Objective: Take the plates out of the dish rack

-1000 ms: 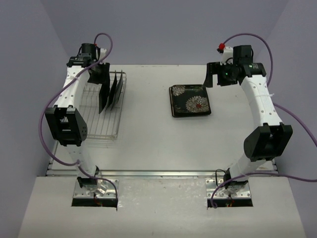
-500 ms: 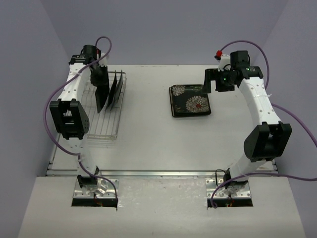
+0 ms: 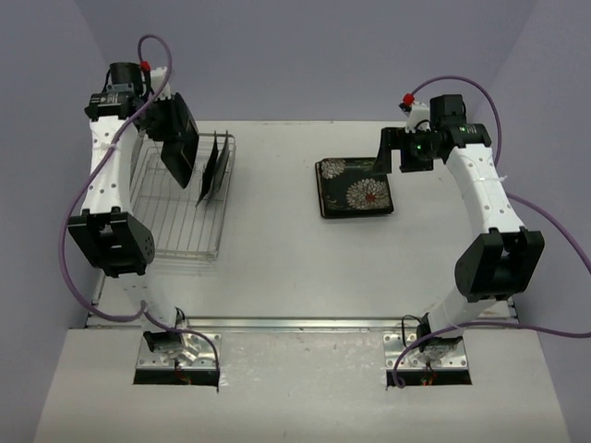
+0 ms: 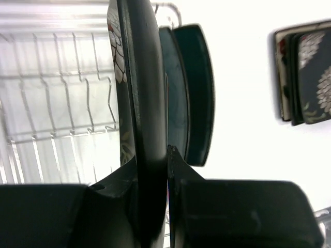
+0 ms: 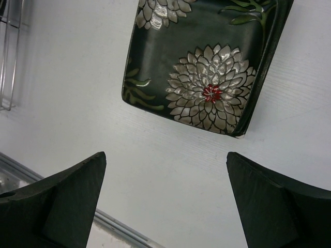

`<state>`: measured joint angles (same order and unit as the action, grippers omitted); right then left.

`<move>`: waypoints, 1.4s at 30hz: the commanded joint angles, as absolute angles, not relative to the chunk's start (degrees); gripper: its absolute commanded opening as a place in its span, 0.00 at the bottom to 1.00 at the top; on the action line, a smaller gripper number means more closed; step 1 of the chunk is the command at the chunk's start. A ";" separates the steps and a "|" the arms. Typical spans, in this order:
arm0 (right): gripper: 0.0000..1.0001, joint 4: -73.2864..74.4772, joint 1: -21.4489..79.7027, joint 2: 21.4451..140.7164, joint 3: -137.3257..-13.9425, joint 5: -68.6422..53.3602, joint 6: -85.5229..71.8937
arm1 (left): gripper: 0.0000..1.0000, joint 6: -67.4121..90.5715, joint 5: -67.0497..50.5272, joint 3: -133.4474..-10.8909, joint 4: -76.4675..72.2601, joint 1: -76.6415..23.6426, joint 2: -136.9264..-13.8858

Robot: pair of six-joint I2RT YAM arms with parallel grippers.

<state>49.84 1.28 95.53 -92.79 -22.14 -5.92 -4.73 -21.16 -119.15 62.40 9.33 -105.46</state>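
Note:
My left gripper (image 3: 173, 132) is shut on the rim of a dark plate (image 3: 179, 150), held on edge above the silver wire dish rack (image 3: 180, 224). In the left wrist view that plate (image 4: 147, 93) runs up between the fingers (image 4: 178, 170). Two more dark plates (image 3: 214, 166) stand upright in the rack, plates (image 4: 190, 93) just right of the held one. A stack of flower-patterned square plates (image 3: 355, 187) lies flat on the table. My right gripper (image 3: 395, 153) hovers open near the stack's far right corner, with nothing between its fingers (image 5: 67, 196).
The rack's near half holds only bare bars (image 4: 51, 103). A corner of the rack (image 5: 10, 46) shows at the left of the right wrist view. A metal rail (image 3: 305, 323) runs along the table's near edge.
The left gripper closed on the plate and rose with it up and to the left, out of the rack's slots. The right gripper shifted slightly toward the stack, then stayed.

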 commanded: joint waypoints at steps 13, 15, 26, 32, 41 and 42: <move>0.99 45.82 1.32 90.59 -99.78 -46.83 -14.45 | 0.00 -81.40 -17.80 -70.96 29.82 -22.46 -51.17; 0.99 45.00 1.32 90.68 -100.55 -47.19 -15.50 | 0.00 -92.81 -18.34 -61.55 29.26 -26.16 -45.02; 0.99 45.82 11.25 94.42 -92.02 -54.07 -14.54 | 0.00 -138.83 -39.31 -33.76 12.55 -27.16 -32.76; 0.99 44.22 20.52 97.31 -88.62 -49.57 -11.23 | 0.00 -143.88 -44.93 -30.23 12.39 -27.25 -31.81; 0.99 45.72 27.95 105.80 -92.21 -50.45 -9.62 | 0.00 -144.93 -46.04 -29.88 11.36 -27.21 -31.95; 0.98 45.79 28.79 106.34 -92.14 -50.94 -9.67 | 0.00 -144.96 -45.94 -29.88 11.25 -27.25 -32.02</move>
